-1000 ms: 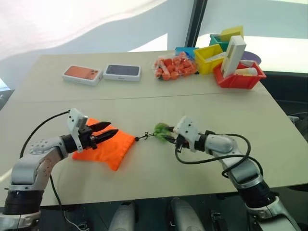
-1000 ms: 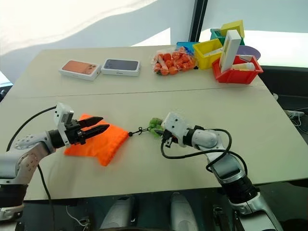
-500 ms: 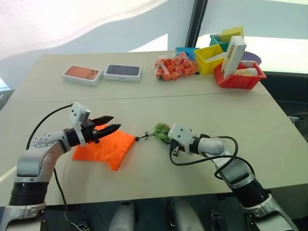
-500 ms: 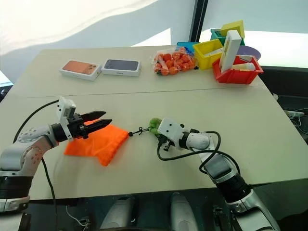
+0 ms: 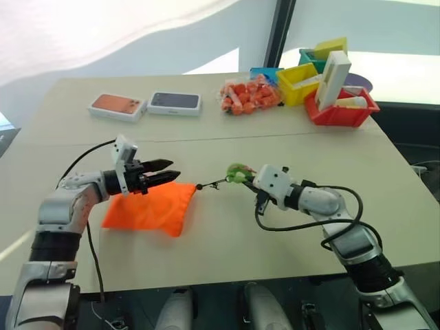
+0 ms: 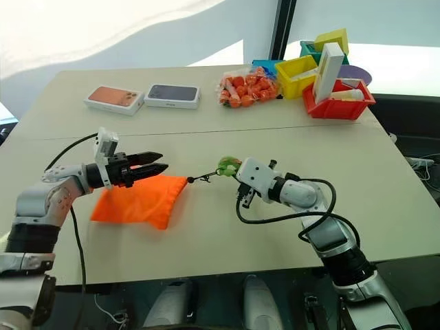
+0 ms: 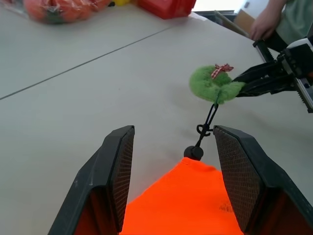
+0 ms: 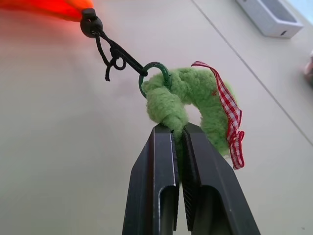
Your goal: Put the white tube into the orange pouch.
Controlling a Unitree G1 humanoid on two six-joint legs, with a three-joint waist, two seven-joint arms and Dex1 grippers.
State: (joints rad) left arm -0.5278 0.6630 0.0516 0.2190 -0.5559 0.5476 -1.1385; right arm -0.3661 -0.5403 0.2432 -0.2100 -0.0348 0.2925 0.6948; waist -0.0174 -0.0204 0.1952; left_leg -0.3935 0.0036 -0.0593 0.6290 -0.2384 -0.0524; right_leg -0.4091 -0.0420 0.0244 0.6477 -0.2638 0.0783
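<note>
left gripper (image 5: 168, 170): level over orange pouch (image 5: 148, 210), jaws wide | right gripper (image 8: 178, 128): jaws clamped on green ring (image 8: 195, 100)

Before me stands a pale beige table (image 5: 289, 155), a thin seam crossing its top from side to side. Behind its far edge rises a white wall (image 5: 124, 34), washed by a broad slanting band of daylight. A dark upright window post (image 5: 280, 31) splits that wall from bright glass on my right, where the glare spills over the table's far corner. Beyond the right edge the room falls away into dark shadow (image 5: 412, 130)
</note>
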